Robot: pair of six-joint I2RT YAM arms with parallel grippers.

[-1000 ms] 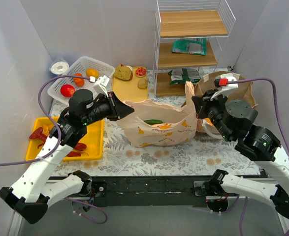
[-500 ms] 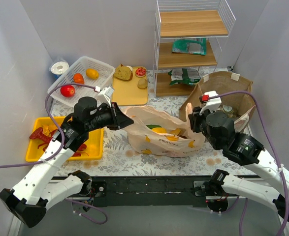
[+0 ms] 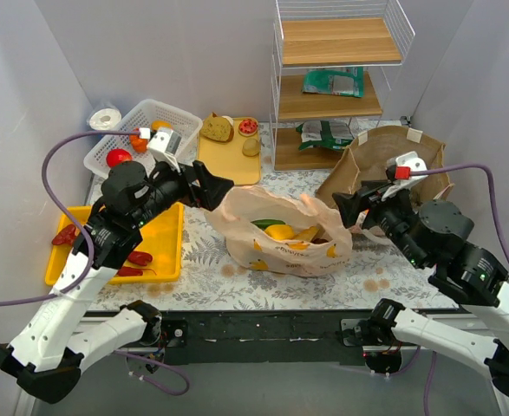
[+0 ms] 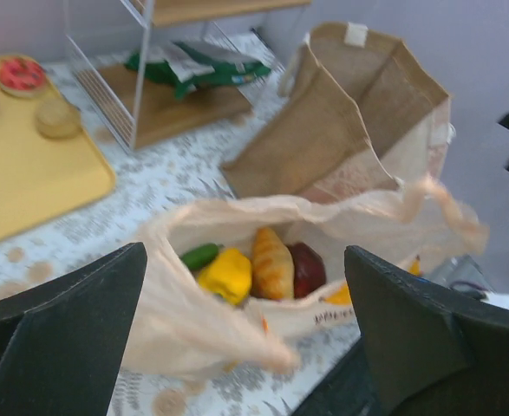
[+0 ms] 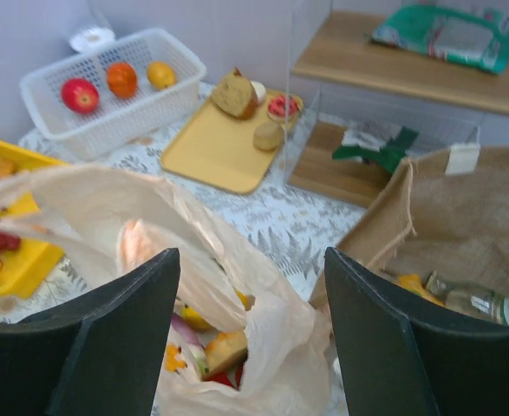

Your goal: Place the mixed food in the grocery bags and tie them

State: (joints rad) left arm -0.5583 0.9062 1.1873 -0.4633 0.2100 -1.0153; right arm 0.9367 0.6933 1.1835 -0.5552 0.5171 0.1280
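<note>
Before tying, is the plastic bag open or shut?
Open. The plastic bag gapes, with food showing inside.

Plain pale grey walls close the space at 12, 9 and 3 o'clock. The table wears a light cloth printed with grey ferns and brown flowers. At 1 o'clock, against the back wall, stands a white wire rack with 3 wooden shelves. A black rail runs along 6 o'clock. Light is soft and even, shadows faint.
</note>
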